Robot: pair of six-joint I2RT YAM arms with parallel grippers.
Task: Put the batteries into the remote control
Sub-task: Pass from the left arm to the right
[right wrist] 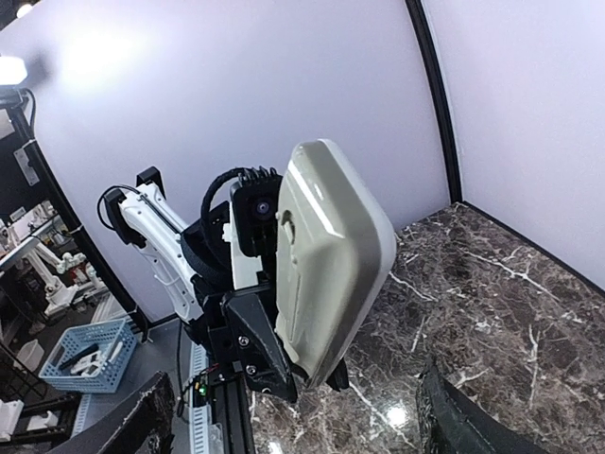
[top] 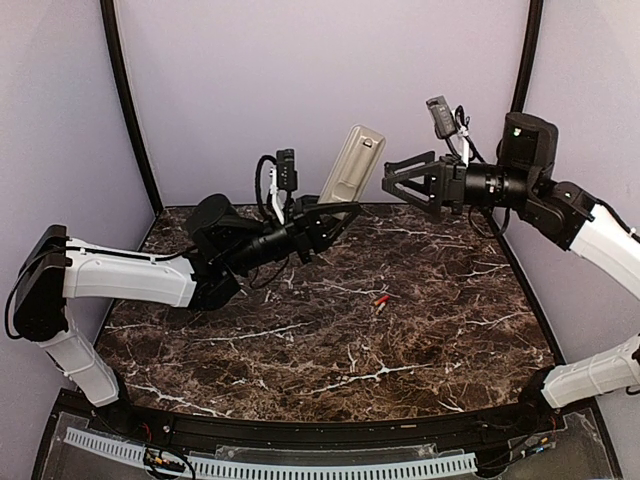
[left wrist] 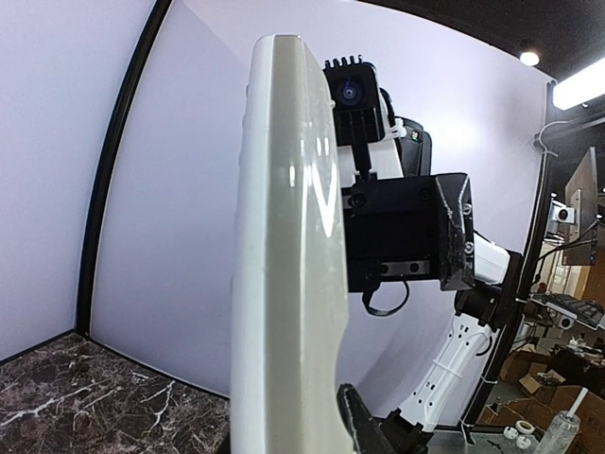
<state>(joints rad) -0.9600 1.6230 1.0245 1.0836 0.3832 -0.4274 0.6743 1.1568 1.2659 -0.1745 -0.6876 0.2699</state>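
Got remote control [top: 352, 165] up in the air at far centre, lower end clamped in left gripper [top: 338, 215], top leaning right, grey back facing the near side. Seeing two small batteries lying flat on table [top: 300, 360], right of centre, well apart from the remote control.
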